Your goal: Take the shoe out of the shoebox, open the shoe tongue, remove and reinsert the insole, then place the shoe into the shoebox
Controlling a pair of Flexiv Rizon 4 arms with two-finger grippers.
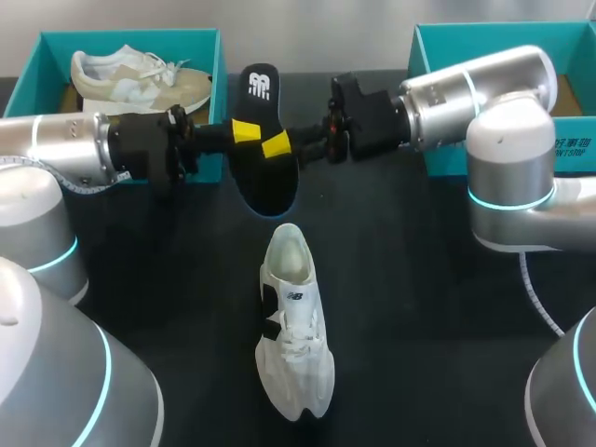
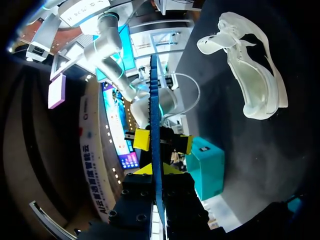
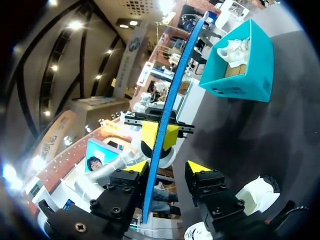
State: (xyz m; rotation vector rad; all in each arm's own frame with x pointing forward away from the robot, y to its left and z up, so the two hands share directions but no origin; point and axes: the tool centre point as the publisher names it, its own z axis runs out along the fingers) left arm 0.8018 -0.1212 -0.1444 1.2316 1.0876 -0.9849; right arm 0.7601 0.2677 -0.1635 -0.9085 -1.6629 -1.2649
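One thin black insole, flat, elongated, blue-edged, white logo print at heel end, held above black table. Left gripper clamped on insole. Right gripper fingers apart, one finger touching insole. White sneaker, laced, on table at insole's 6 o'clock. Teal shoebox at 10 o'clock, beige sneaker inside.

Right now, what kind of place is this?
Probably a robot practice table: my left end effector grips a black insole, a white shoe lies nearby, and teal shoeboxes stand behind.
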